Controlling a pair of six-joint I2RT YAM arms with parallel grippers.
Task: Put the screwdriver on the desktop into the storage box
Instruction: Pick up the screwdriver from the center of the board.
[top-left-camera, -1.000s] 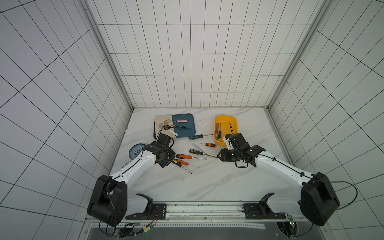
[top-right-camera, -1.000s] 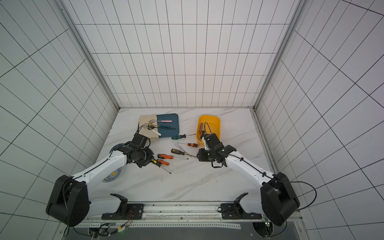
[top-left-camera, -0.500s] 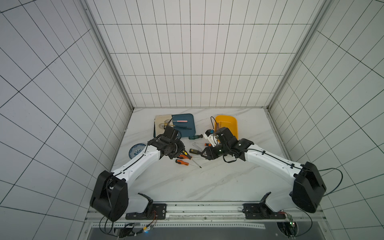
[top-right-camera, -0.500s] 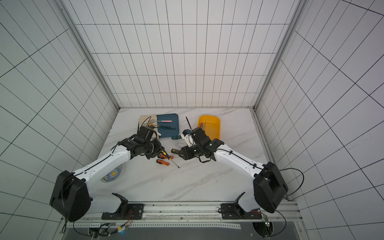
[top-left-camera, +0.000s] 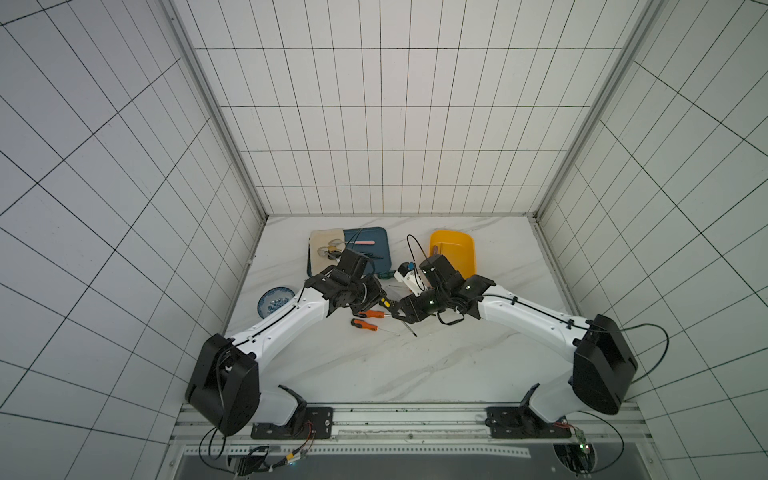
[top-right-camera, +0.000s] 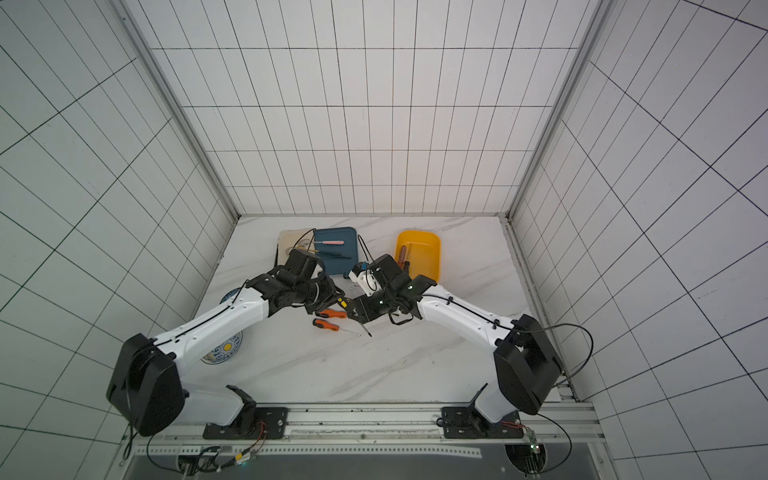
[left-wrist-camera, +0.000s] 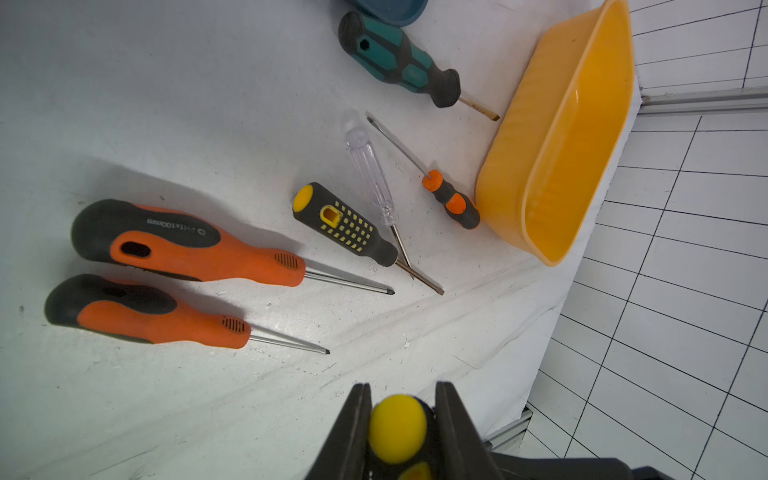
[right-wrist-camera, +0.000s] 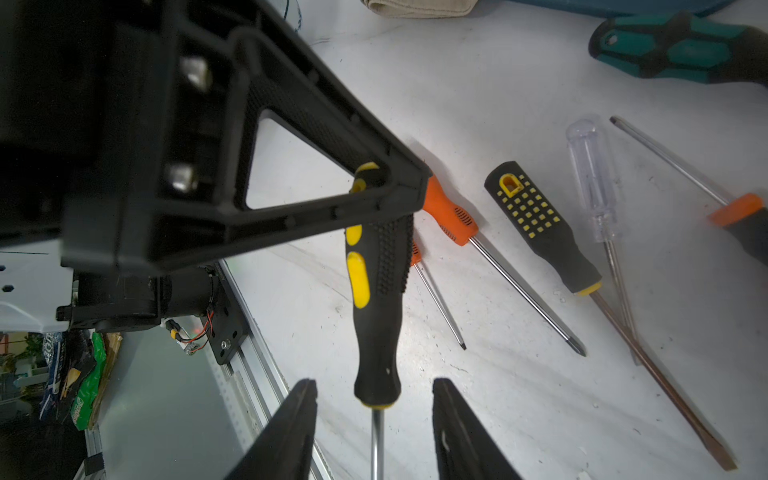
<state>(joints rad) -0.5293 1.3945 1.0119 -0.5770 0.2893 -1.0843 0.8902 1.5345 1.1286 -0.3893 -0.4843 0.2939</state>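
My left gripper (left-wrist-camera: 402, 388) is shut on the butt end of a black-and-yellow screwdriver (right-wrist-camera: 378, 299), held above the desktop (top-left-camera: 415, 374) with its shaft pointing down toward the front edge. My right gripper (right-wrist-camera: 374, 384) is open, one finger on each side of the handle's lower end, not touching it. In both top views the two grippers meet mid-table, left (top-left-camera: 381, 302) and right (top-right-camera: 355, 313). The yellow-orange storage box (top-left-camera: 457, 253) stands behind the right arm. Several other screwdrivers lie on the desktop: two orange (left-wrist-camera: 187, 249), a dotted black-yellow (left-wrist-camera: 345, 226), a clear (left-wrist-camera: 372, 170), a teal (left-wrist-camera: 399, 58).
A dark blue tray (top-left-camera: 376, 249) with small tools and a beige cloth (top-left-camera: 324, 243) lie at the back left. A blue patterned plate (top-left-camera: 274, 301) sits under the left arm. A small orange screwdriver (left-wrist-camera: 451, 199) rests against the box wall. A metal rail (top-left-camera: 395, 415) runs along the front edge.
The left arm has moved toward the table's middle, carrying the black-and-yellow screwdriver. The right arm has swung left from beside the storage box and now straddles the screwdriver's handle.
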